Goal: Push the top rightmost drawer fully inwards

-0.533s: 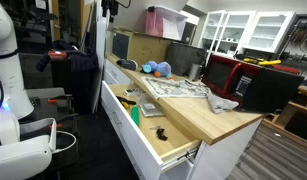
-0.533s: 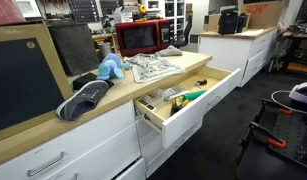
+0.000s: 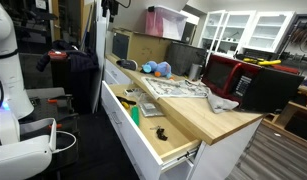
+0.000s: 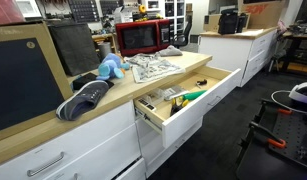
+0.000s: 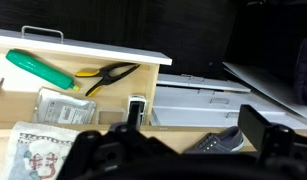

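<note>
In a cluttered workshop a wooden countertop (image 4: 133, 88) is seen; beneath it the top rightmost drawer (image 4: 198, 115) is pulled well out, pliers (image 5: 108, 75) lying inside; the gripper (image 5: 173, 135) is held apart, empty.

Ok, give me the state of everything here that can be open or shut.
top rightmost drawer: open, pulled well out, not yet pushed in.
neighbouring drawer: shut.
microwave: door shut.
tool: open, holding nothing.
</note>
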